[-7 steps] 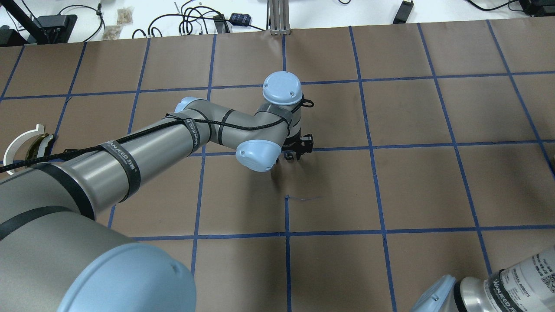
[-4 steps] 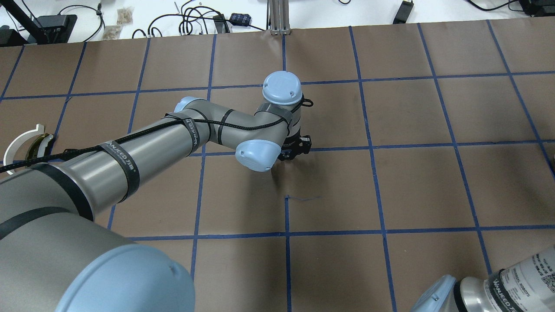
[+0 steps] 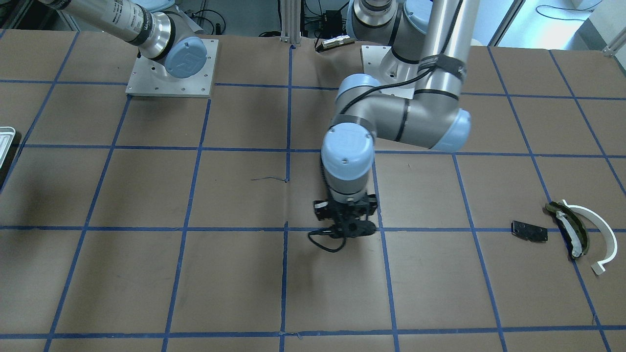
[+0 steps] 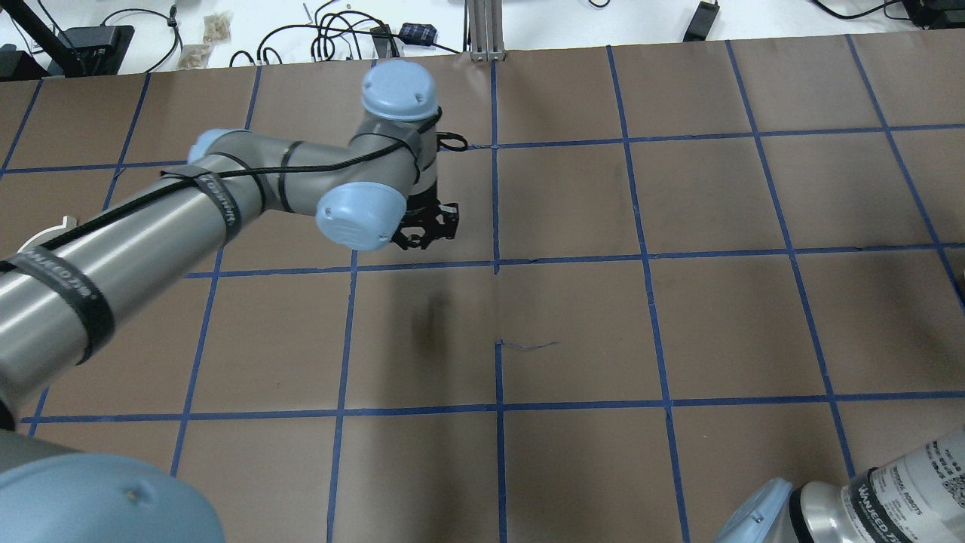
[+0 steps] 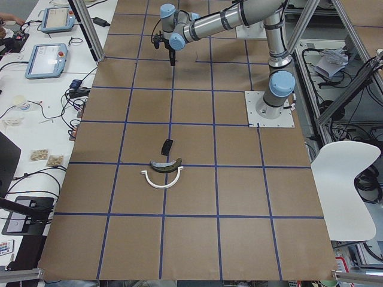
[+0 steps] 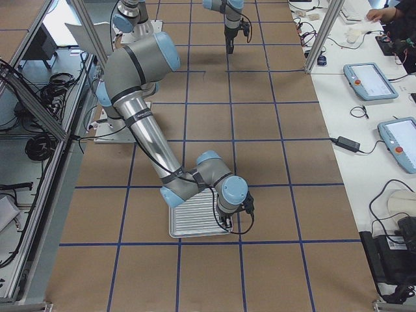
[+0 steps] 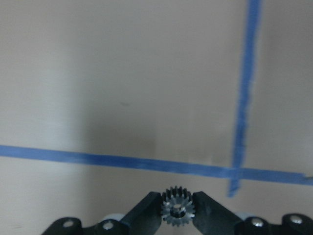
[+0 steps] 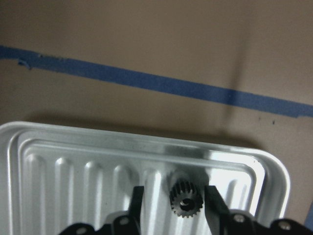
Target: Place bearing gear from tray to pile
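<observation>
My left gripper is shut on a small toothed bearing gear and holds it above the brown paper; it also shows in the front view. The pile lies at the table's left end: a white arc strip, a dark olive curved piece and a small black plate. My right gripper is low over the silver ridged tray, jaws apart around a second gear that sits nearer the right finger. The tray also shows in the right side view.
Blue tape lines grid the brown paper. A corner of the tray shows at the front view's left edge. Cables and small devices lie past the far table edge. The right arm's base plate is bolted to the table.
My left gripper closed near the table's middle, then rose and swung left and farther from the robot, toward the pile's side. The right arm's visible part has not moved.
</observation>
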### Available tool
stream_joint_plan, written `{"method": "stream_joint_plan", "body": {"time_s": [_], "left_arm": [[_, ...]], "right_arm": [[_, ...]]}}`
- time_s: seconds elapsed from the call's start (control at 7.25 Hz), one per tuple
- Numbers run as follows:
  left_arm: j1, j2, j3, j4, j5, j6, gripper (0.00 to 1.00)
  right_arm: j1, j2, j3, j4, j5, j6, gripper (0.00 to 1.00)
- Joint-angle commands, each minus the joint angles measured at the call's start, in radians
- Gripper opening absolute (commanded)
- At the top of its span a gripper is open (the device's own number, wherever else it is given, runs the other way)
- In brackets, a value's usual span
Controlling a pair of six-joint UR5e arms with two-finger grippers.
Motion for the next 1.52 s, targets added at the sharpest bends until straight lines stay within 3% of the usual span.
{"method": "stream_joint_plan", "body": {"time_s": [0.0, 0.28, 0.41, 0.55, 0.83, 0.97, 1.24, 1.38], "left_arm": [[0.276, 0.115, -0.096, -0.042, 0.022, 0.353, 0.0], [0.531, 0.152, -0.216, 0.057, 0.021, 0.641, 0.0], [0.618, 0.149, -0.245, 0.061, 0.016, 0.686, 0.0], [0.692, 0.12, -0.289, 0.12, 0.008, 0.758, 0.0], [0.782, 0.129, -0.31, 0.19, -0.004, 0.884, 0.0], [0.785, 0.111, -0.317, 0.202, -0.004, 0.899, 0.05], [0.809, 0.079, -0.333, 0.261, -0.004, 0.942, 0.11], [0.831, 0.065, -0.328, 0.277, -0.015, 0.95, 0.39]], "right_arm": [[0.0, 0.006, 0.002, -0.032, -0.004, -0.005, 0.5], [0.0, 0.004, 0.002, -0.032, -0.004, -0.005, 0.34], [0.0, 0.006, 0.0, -0.032, -0.004, -0.006, 0.23], [0.0, 0.004, 0.0, -0.031, -0.006, -0.006, 0.18], [0.006, -0.032, -0.024, 0.035, -0.012, 0.006, 0.16], [0.018, -0.099, -0.035, 0.117, -0.001, 0.032, 0.17], [0.166, -0.254, -0.035, 0.289, -0.006, 0.166, 0.17], [0.261, -0.34, -0.032, 0.39, 0.002, 0.298, 0.17]]}}
